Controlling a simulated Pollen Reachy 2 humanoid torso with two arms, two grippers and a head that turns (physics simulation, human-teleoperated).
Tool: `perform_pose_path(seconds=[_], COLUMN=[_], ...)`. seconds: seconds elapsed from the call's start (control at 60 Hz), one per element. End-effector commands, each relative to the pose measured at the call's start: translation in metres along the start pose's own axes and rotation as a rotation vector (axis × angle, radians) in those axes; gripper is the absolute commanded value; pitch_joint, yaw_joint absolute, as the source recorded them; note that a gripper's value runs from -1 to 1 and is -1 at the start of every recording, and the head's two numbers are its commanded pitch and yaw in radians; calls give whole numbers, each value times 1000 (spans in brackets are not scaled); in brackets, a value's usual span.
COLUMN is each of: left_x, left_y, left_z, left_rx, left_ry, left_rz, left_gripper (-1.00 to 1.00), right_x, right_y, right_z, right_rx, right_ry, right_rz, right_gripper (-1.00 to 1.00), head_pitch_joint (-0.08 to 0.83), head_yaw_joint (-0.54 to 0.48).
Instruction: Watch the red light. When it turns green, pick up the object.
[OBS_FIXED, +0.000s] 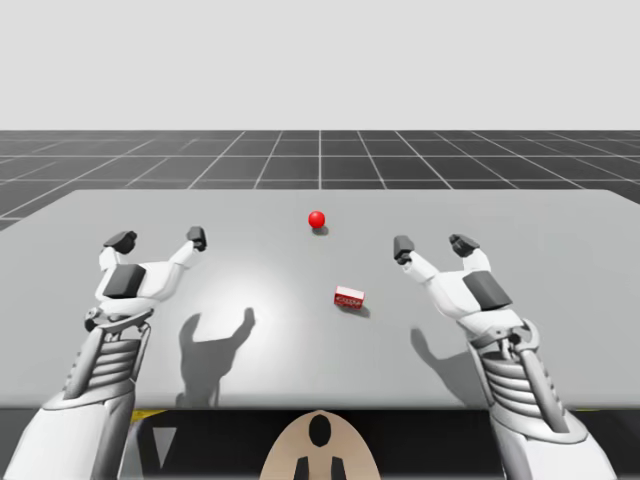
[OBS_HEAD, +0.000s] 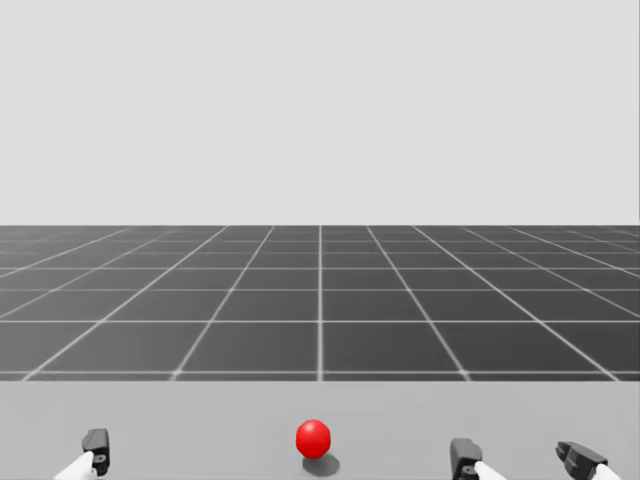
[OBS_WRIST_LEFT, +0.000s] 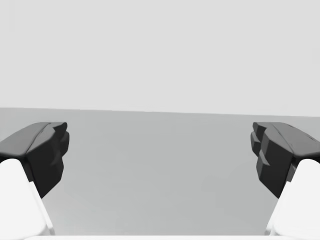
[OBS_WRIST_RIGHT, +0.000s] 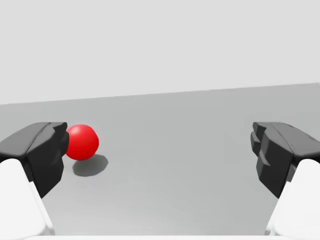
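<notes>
Your left hand (OBS_FIXED: 158, 239) and right hand (OBS_FIXED: 433, 246) are hovering released, flanking the red light (OBS_FIXED: 317, 218) glowing mid-frame and the red box (OBS_FIXED: 349, 297).

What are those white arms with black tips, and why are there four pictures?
It is a computer-drawn robot at a grey table. The white arms are its own. Each ends in a gripper, a hand with two black fingers: the left gripper and the right gripper. Both are open and hold nothing. One picture looks down from a camera above the table, one looks out from the robot's head, and two look out from cameras on its hands. On the table sit a red ball, which is the light, and nearer the robot a small red box. The light is red, so it should not grab the box yet.
</notes>
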Motion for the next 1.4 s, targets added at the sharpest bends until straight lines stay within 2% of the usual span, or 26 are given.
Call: perform_pose_path(seconds=[0.017,0.067,0.167,0.233,0.617,0.767,1.0,1.4], left_x=[1,1,1,0,-3,-5,-5,-5], left_y=[5,5,5,5,3,1,-1,-1], left_z=[0,0,0,-1,-2,-2,-2,-1], left_rx=[23,29,32,33,48,47,35,22], left_ry=[9,7,8,10,1,3,-9,-8], left_rz=[16,16,16,8,-32,-43,-51,-42], left_gripper=[-1000,-1000,-1000,-1000,-1000,-1000,-1000,-1000], right_x=[-5,-4,-2,-3,-6,-6,-6,-5], right_y=[9,10,9,9,9,9,10,12], right_z=[5,4,4,4,3,3,4,4], right_rx=[8,-8,6,5,-10,-18,0,-2], right_ry=[10,-4,15,17,10,5,10,-2], right_rz=[-113,-95,-99,-101,-53,-41,-34,-19], right_gripper=[-1000,-1000,-1000,-1000,-1000,-1000,-1000,-1000], head_pitch_joint=[7,10,30,67,323,384,404,408], head_yaw_joint=[-1,-1,2,3,7,24,32,33])
